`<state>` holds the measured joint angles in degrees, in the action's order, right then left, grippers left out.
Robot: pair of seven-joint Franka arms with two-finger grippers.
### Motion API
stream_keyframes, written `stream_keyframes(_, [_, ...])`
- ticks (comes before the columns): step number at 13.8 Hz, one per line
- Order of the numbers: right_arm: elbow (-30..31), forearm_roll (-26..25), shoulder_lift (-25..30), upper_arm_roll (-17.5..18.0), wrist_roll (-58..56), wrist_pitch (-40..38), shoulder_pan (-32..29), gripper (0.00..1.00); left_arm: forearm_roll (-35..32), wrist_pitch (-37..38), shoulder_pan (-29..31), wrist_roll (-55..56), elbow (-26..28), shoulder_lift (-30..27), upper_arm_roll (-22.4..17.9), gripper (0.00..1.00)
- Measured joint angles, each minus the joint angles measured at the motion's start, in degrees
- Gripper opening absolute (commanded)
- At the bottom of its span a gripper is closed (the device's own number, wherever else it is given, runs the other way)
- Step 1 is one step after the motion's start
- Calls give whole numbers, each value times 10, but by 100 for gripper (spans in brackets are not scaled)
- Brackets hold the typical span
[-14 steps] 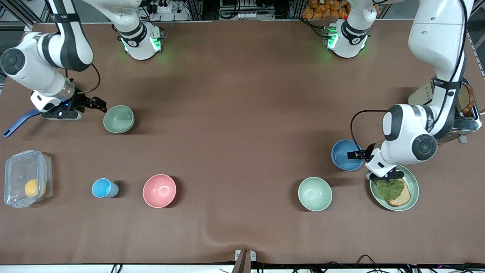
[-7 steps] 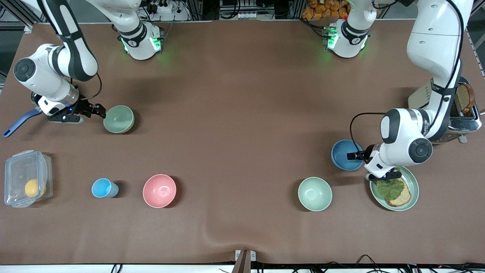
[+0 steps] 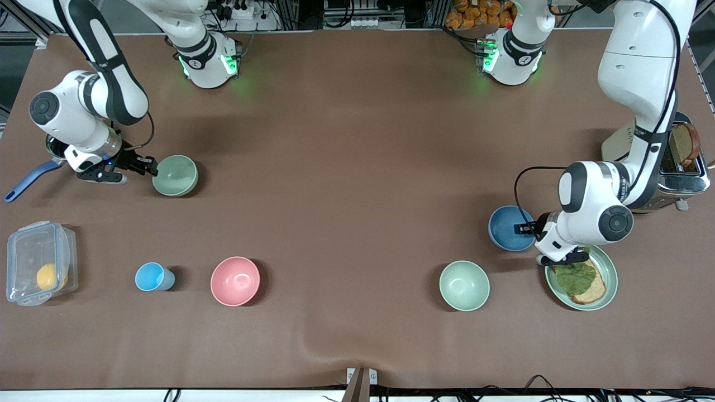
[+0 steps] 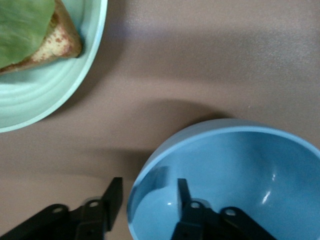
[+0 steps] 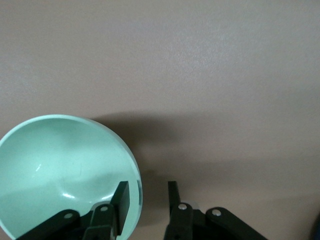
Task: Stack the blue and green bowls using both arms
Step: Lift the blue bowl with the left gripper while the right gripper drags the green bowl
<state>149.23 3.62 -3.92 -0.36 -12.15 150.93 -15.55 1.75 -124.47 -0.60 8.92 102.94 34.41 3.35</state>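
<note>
The round matte dusty-blue bowl [image 3: 511, 228] is found near the left arm's end of the table, beside the mint-green plate [image 3: 609, 286] with toast. Its rim is straddled by the parted fingers of the left gripper [image 4: 146, 196]. The round dull sage-green bowl [image 3: 175, 175] is found near the right arm's end, its rim likewise straddled by the parted right gripper [image 5: 148, 197].

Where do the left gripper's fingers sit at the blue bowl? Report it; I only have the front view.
Observer: Left wrist view: the left gripper straddles the blue bowl's rim, one finger inside, one outside, not closed.
Operator: Check the right one too.
Observer: Right wrist view: the right gripper straddles the green bowl's rim likewise, with a gap showing.
Operator: Confirm the plate is clear of the blue bowl.
Observer: Bare table separates the plate from it.
</note>
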Motion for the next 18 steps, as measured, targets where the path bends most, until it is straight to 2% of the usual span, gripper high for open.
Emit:
stream_keyframes(3, [1, 49, -15, 0, -39, 5, 0, 0, 0, -3, -3, 7, -2, -1, 1, 0])
stream_keyframes(5, [1, 83, -23, 0, -65, 5, 0, 0, 0, -2, -3, 9, -5, -17, 3, 0])
stream_keyframes(7, [-1, 91, -24, 2, -70, -2, 1, 0, 0, -2, -2, 24, -7, -40, 2, 0])
stream_keyframes(11, [-15, 123, -5, 9, -70, -78, 15, 0, 0, 2, -2, 72, -8, -83, 4, 0])
stream_keyframes(14, [-33, 164, 37, 11, -16, -144, 72, 0, 2, 15, 0, 100, -8, -115, 3, 0])
stream_keyframes(18, [-38, 168, 83, 19, 177, -163, 188, 0, 24, 35, 0, 162, -8, -150, 5, 0])
